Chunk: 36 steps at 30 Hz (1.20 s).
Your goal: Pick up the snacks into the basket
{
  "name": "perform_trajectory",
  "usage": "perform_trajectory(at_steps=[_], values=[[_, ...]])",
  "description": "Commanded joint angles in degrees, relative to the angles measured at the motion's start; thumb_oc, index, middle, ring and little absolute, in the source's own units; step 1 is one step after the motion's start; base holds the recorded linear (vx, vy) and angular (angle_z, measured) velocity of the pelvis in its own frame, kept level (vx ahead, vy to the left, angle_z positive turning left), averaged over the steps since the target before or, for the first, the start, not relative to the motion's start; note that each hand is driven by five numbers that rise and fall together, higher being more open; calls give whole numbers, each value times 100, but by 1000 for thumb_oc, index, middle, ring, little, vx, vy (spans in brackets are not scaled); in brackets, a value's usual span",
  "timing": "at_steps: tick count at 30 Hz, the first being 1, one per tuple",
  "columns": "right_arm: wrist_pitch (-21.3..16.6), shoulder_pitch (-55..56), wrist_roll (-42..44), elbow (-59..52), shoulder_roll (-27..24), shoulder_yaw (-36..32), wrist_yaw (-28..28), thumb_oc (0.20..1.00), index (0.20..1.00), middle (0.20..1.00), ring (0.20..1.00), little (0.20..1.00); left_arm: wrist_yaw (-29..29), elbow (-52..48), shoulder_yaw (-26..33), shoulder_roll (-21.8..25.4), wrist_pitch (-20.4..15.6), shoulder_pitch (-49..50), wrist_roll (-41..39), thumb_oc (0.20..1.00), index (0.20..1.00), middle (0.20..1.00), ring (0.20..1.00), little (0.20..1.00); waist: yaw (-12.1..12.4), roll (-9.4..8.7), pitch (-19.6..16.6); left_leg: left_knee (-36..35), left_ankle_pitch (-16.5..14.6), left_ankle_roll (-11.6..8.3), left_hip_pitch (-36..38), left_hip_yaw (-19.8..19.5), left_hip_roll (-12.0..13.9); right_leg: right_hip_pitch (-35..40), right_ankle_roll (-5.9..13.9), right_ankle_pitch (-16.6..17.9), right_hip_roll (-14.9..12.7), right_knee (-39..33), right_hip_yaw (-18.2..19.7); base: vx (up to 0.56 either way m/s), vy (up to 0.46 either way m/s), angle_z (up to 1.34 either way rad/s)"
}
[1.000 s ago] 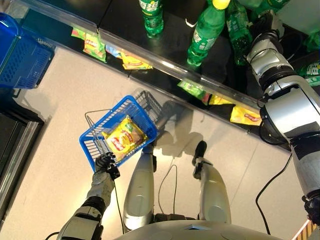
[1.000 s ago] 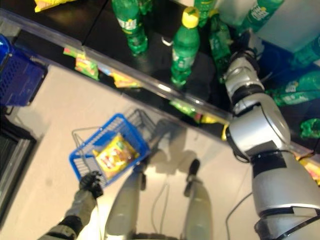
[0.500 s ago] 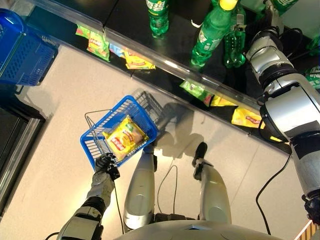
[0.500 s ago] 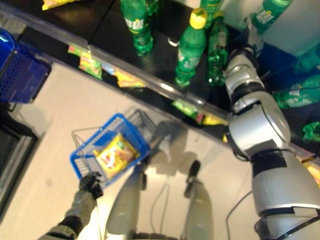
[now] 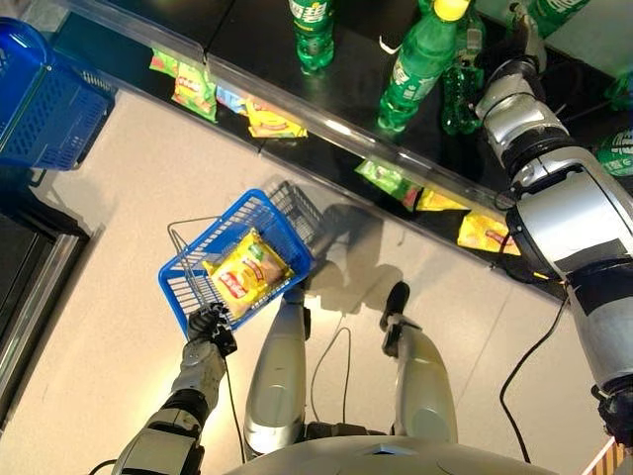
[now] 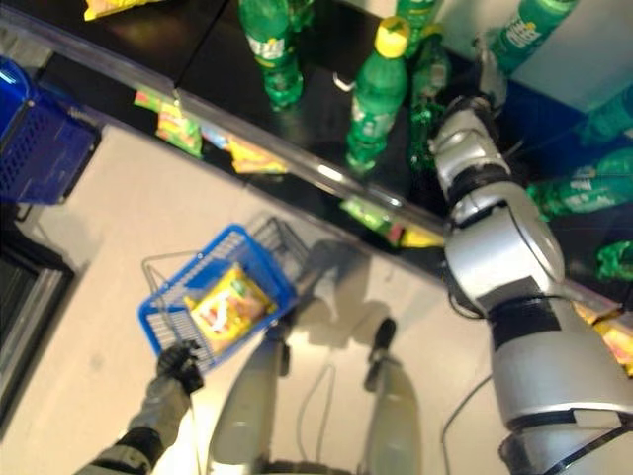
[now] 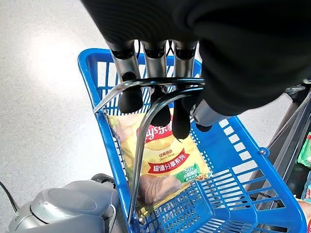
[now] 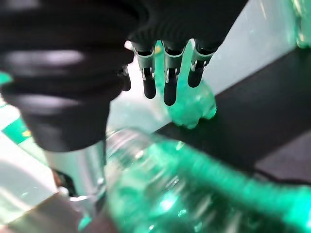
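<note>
My left hand [image 5: 210, 325] hangs low at my left side, shut on the metal handle [image 7: 146, 116] of a blue basket [image 5: 280, 214]. Its fingers [image 7: 130, 92] curl over that handle. A yellow chip bag [image 5: 247, 272] lies flat inside the basket. More snack bags [image 5: 269, 121], yellow and green, lie on the lower shelf [image 5: 487, 230] behind the rail. My right arm reaches up to the black shelf among green bottles [image 5: 413, 61]. In the right wrist view my right hand [image 8: 165, 77] hangs with straight fingers over a green bottle [image 8: 192, 104], holding nothing.
A second blue basket [image 5: 40, 99] stands at the far left by a dark low platform [image 5: 30, 267]. A shiny shelf rail [image 5: 326, 124] runs diagonally across. Another green bottle [image 5: 312, 30] stands on the black shelf, and one lies very close under my right wrist [image 8: 194, 194].
My right forearm has swung a little to the left, nearer the standing bottles. The left hand and the basket have stayed put.
</note>
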Motion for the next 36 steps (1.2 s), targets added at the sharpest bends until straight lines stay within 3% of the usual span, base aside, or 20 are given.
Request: perform_trajectory(at_steps=[1,11,19,36], values=[[-512,-87,674,-509,-18,-129,-449,1000,1000,1000,1000,1000,158,284,-20,378,-109,165,-104,200,200,200,200,200,-8,-197,50,328,-393,222,-36,-278,-271,76,28,555,41,-384,202,0,0,0],[-752,188,1056,-869,400,-523,-803,1000,1000,1000,1000,1000,254,396,34,338,-106,144,-136,200,200,200,200,200,-71,-260,-26,362,-410,225,-18,-262,-255,78,22,560,56,-371,220,0,0,0],[-555,370,774,-590,493,-534,-819,1000,1000,1000,1000,1000,261,242,-50,354,-151,134,-145,200,200,200,200,200,-32,-258,-38,365,-399,231,-35,-298,-265,117,22,567,38,-398,172,0,0,0],[-113,155,-12,20,175,-172,-760,1000,1000,1000,1000,1000,230,192,-222,362,-177,150,-101,200,200,200,200,200,81,-133,53,439,-426,245,-117,-321,-321,91,25,543,22,-353,136,0,0,0]])
